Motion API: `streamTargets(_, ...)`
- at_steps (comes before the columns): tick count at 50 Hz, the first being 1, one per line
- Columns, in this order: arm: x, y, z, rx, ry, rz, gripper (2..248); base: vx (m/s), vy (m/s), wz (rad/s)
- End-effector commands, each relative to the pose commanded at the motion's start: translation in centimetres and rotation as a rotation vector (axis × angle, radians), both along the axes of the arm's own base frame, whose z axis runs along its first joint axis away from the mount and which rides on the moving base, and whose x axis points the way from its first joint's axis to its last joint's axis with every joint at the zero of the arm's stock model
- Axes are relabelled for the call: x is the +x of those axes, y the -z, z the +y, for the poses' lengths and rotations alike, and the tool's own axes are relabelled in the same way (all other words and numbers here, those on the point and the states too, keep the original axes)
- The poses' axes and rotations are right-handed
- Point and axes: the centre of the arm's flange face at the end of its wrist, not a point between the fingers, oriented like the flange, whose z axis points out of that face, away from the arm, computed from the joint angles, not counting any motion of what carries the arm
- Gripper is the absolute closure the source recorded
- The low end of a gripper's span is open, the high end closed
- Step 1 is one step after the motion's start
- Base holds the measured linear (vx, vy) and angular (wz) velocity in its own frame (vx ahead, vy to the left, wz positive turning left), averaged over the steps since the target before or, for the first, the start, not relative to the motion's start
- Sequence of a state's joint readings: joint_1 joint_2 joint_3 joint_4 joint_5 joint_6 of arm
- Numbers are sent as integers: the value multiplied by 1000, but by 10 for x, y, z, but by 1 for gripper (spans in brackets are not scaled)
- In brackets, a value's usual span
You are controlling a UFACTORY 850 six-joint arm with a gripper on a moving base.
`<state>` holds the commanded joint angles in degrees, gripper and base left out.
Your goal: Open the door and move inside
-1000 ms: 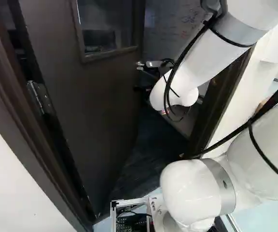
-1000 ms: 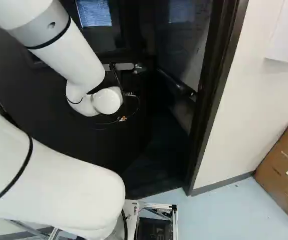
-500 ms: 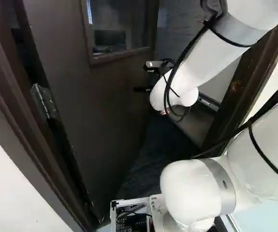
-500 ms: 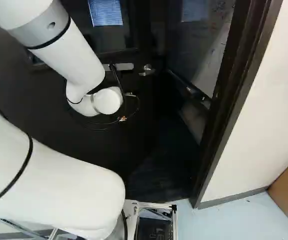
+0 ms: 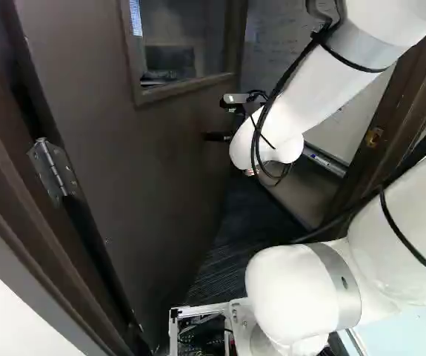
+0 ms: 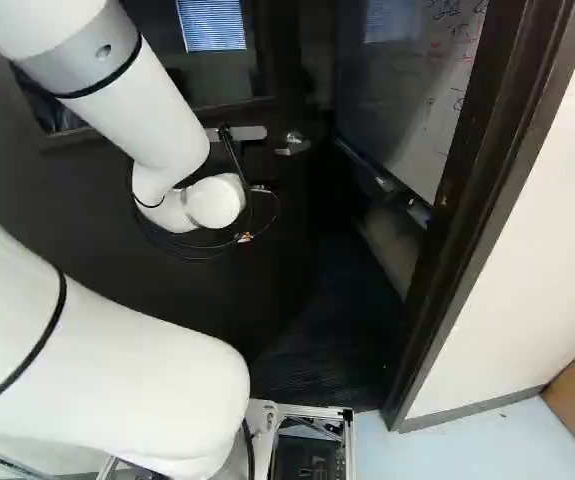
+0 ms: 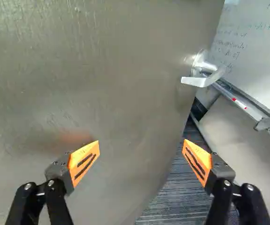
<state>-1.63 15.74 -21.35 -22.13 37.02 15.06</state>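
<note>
While the door (image 5: pixel 153 170) stands partly open on the left, the gripper (image 7: pixel 141 144), fingers spread and empty, faces its far part, handle (image 7: pixel 198 81) ungripped to the right; opening judged well advanced, passage inside incomplete.

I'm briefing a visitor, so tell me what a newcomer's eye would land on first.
Probably the white arm at the right of the left base view, reaching toward a dark, partly open door. In the wrist view, the open gripper with orange pads stands out, then the silver handle ahead.
</note>
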Motion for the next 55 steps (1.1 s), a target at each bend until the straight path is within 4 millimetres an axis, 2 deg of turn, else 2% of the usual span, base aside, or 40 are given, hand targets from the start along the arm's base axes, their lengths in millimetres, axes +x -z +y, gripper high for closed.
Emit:
streamTargets(24, 10, -2, 4, 51, 44, 3, 3, 0, 0, 0)
streamTargets(55, 45, -5, 44, 75, -26, 17, 3, 0, 0, 0)
